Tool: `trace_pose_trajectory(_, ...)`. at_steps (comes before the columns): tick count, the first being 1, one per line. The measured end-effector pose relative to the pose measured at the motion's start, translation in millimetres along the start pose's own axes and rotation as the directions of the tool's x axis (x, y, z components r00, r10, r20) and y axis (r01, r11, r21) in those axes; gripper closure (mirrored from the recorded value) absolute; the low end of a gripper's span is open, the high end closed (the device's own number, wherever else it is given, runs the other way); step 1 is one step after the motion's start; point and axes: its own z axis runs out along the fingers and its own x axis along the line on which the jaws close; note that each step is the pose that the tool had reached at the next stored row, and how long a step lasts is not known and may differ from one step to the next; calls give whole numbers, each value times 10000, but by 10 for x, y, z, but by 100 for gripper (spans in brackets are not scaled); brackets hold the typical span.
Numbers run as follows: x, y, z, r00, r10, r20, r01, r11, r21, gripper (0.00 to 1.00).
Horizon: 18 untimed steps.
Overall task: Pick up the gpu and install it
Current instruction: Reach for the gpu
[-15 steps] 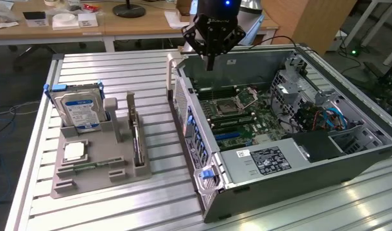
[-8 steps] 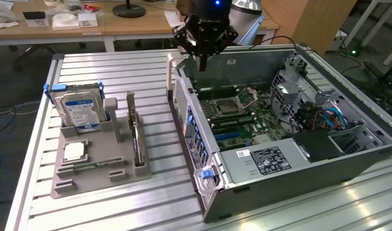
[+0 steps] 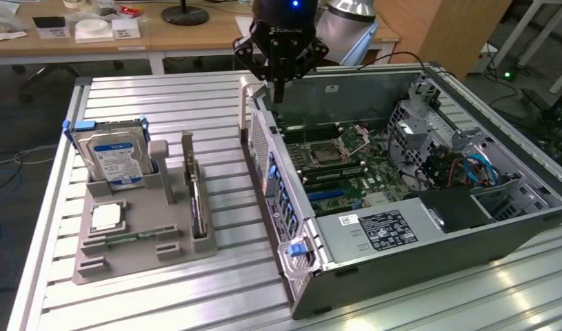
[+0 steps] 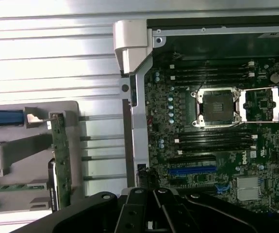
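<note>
Exterior view, read left to right.

- The blue-labelled hard drive (image 3: 115, 155) stands in the grey parts holder (image 3: 143, 255) on the slatted aluminium tabletop (image 3: 170, 96).
- The gpu (image 3: 197, 200) sits at the holder's right side, upright on its long edge between slotted posts. We see it edge-on as a slim dark card.
- Its long axis runs from the far side of the tabletop toward the near side, roughly parallel to the neighbouring wall of the computer case (image 3: 446, 255). One short end points away from the camera, the other toward it. The wide faces look to the exterior view's left and right.
- In the wrist view the gpu (image 4: 60, 155) shows as a narrow green strip in the same slots.
- The claw (image 3: 278, 100) hangs over the case's wall, well apart from the gpu. It appears clenched and grasps nothing. In the wrist view the claw (image 4: 150, 194) sits over the edge of the motherboard (image 4: 202, 145).

Judgement on the step in hand (the pick-up):

- The claw has to be released before it reaches the card.
- It should be turned so it closes across the card's thin dimension.
- It should be centred along the top edge, clear of the posts.
- The lift should be straight up, since any tilt could bind the card in its slots.
</note>
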Motion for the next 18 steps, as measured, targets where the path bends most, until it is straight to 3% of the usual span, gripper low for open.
trace_pose_trajectory(18,340,-31,-9,10000,0,0,0,10000,0,89)
